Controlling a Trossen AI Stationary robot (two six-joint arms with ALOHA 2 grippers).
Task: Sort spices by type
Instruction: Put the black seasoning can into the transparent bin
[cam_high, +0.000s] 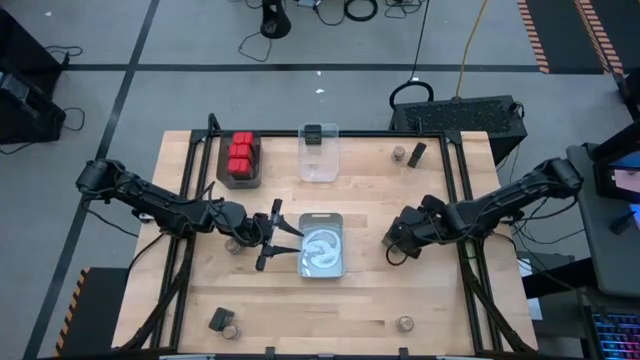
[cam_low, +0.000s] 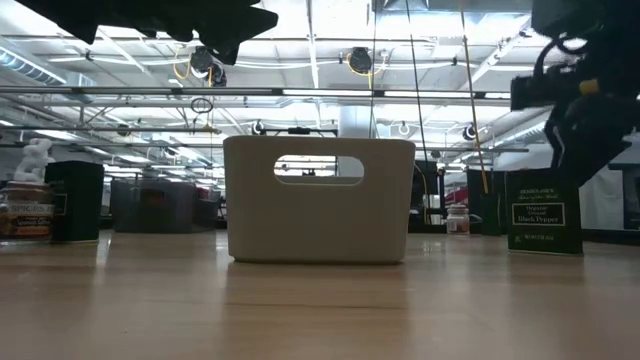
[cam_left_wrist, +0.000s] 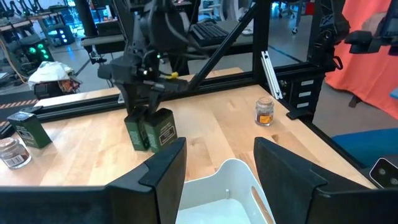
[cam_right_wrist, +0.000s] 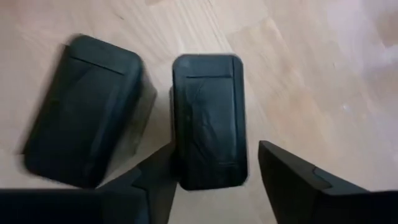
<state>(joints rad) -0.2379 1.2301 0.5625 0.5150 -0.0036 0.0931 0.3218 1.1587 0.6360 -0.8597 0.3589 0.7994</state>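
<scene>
right gripper (cam_right_wrist: 214, 171) | parted, straddling the nearer black box (cam_right_wrist: 208, 121) from above at table right; long axis runs between the fingers; not clenched | left gripper (cam_high: 283, 235) open beside white bin (cam_high: 322, 245)

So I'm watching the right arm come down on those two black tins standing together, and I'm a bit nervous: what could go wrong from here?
Two risks. The right gripper straddles one black boxy pepper tin while a second black tin stands right beside it, so the near finger could nudge or topple that neighbour. Also, the jaws are not yet clamped, and an off-centre close might twist the tin instead of lifting it cleanly.
</scene>
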